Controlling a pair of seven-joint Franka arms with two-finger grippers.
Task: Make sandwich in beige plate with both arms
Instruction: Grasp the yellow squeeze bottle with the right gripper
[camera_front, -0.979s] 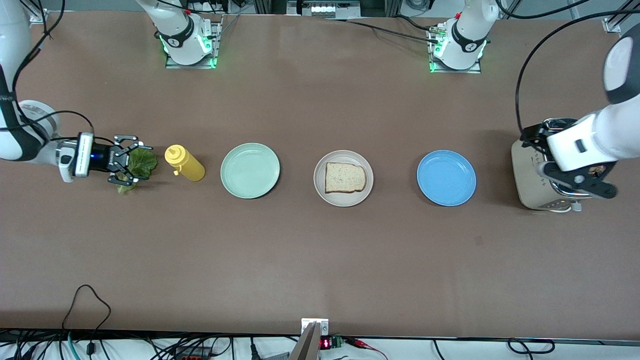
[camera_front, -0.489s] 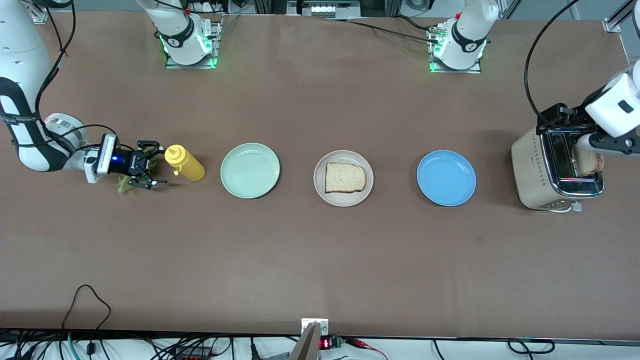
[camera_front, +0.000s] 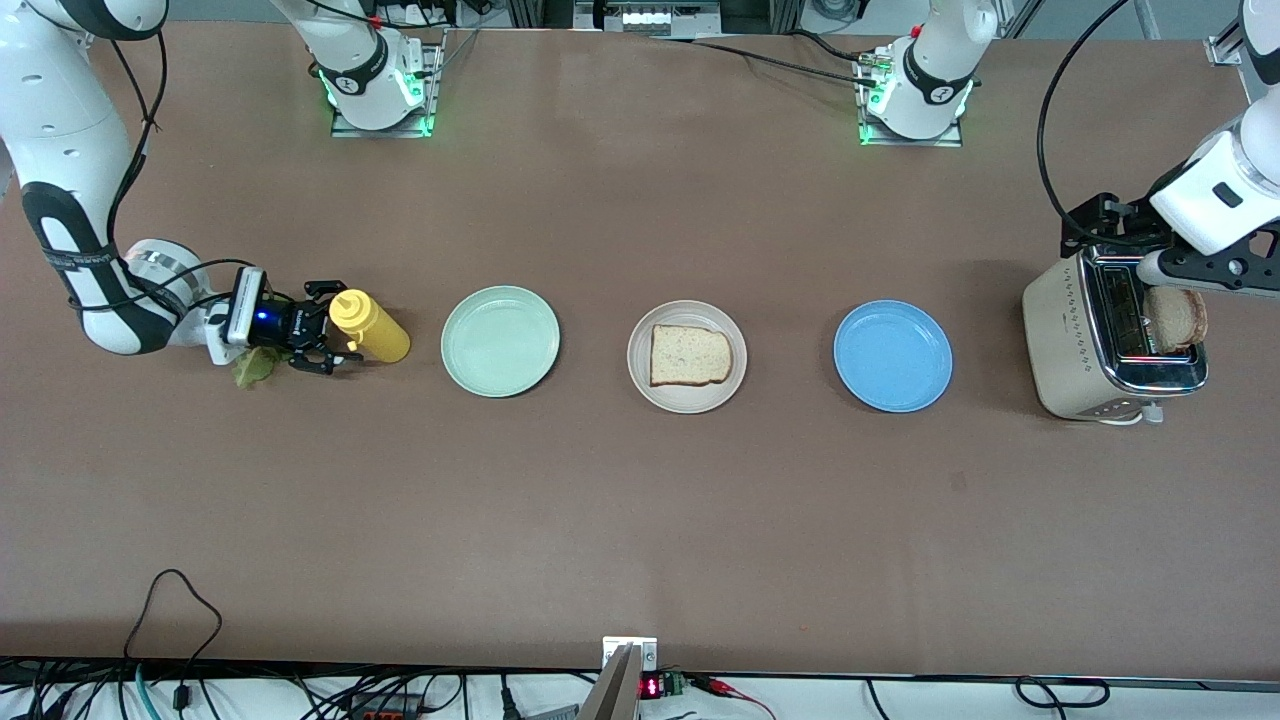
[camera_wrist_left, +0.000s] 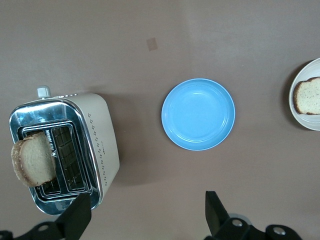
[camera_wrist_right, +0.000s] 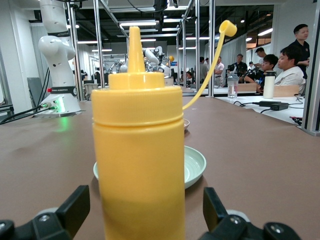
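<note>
Front view: one bread slice (camera_front: 690, 354) is seen on the beige plate (camera_front: 643, 375), mid-frame. At frame left, the right tool (camera_front: 335, 341), open and empty, brackets the mustard bottle (camera_front: 368, 325), which could be toppled. At frame right, the left tool (camera_wrist_left: 147, 216) hangs open, empty, over the toaster (camera_front: 1060, 340).

Counter (camera_front: 640, 520): plain brown. Plates: mint-green plate (camera_front: 500, 341), beige plate (camera_front: 687, 357), blue plate (camera_front: 893, 356). Bread slice (camera_front: 690, 355) on the beige plate: tan, brown crust. Squeeze bottle (camera_front: 369, 326): yellow. Lettuce leaf (camera_front: 252, 367): green. Toaster (camera_front: 1085, 340): cream body with dotted pattern, chrome top; toast (camera_front: 1176, 318) in it pale brown.
</note>
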